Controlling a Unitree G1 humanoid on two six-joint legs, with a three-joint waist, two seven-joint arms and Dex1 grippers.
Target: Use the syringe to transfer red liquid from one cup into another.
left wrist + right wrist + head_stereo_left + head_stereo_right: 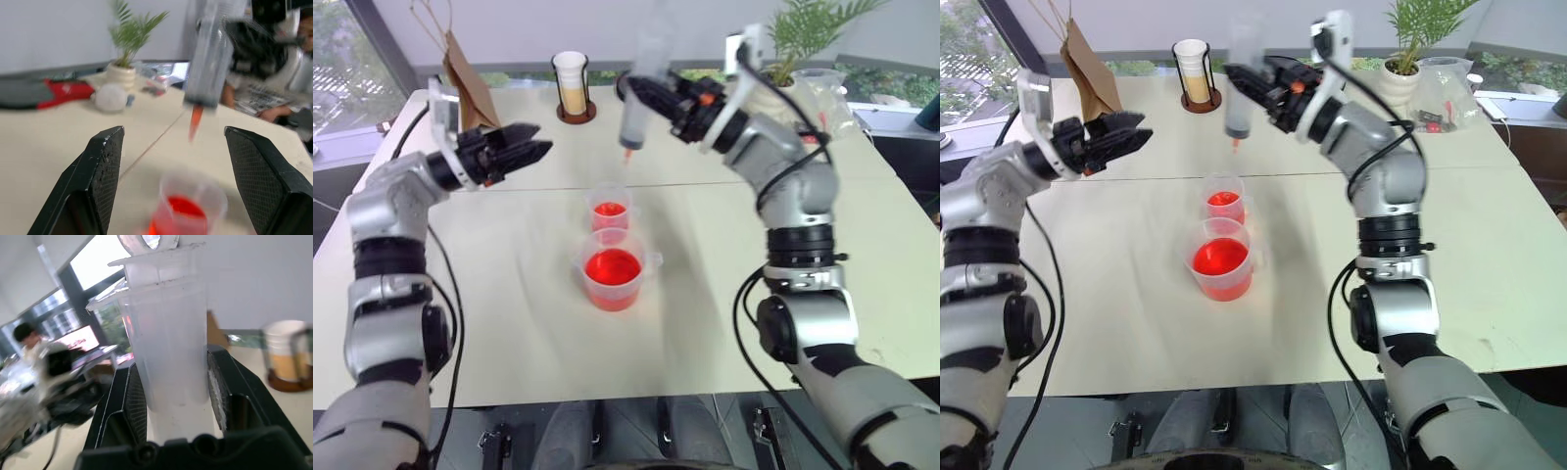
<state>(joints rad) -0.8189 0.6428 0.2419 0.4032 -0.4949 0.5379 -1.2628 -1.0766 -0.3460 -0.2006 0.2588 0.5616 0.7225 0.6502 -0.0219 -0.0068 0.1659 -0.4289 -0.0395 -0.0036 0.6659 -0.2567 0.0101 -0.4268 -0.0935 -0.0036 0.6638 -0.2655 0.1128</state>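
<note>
Now, on your left, the left gripper (536, 149) hovers over the table (489, 294), jaws parted, holding nothing; centre, the small cup (609, 209) sits just behind the spouted measuring cup (613, 271), both holding red liquid (612, 265); your right gripper (644, 95) clamps the syringe (640, 83) upright, orange tip above the small cup; no readable writing.
</note>
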